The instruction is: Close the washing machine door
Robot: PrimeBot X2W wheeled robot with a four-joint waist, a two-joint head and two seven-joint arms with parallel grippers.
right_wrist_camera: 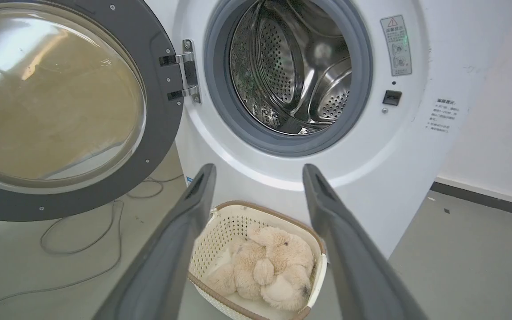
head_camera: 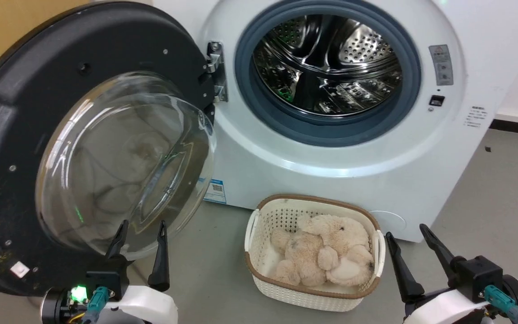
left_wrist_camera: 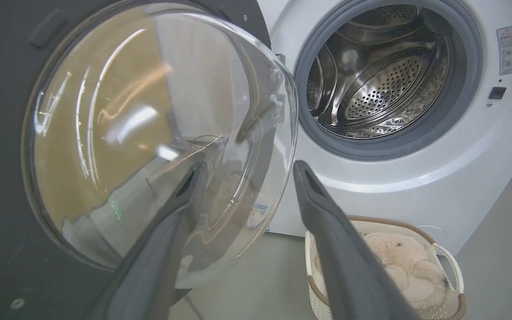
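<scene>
1. The left fingers stand wide apart and hold nothing. They point up at the near left, with their tips in front of the lower edge of the glass window. Whether they touch the glass, I cannot tell.
2. The right fingers are also spread open and empty. They are at the near right, above the floor, just right of the basket.
3. The washing machine door is swung wide open to the left. Its black inner side and the bulging window face the near side. It hangs on the metal hinge, at the left edge of the machine front.
4. The washing machine is white and stands at the far side, right of the door. Its steel drum is uncovered, with the grey gasket around it. A small blue sticker is low on the front, near the door.
5. The cream basket is on the floor in front of the machine, between the two pairs of fingers. A beige plush toy lies in it.
6. A thin cable lies on the floor under the open door.
</scene>
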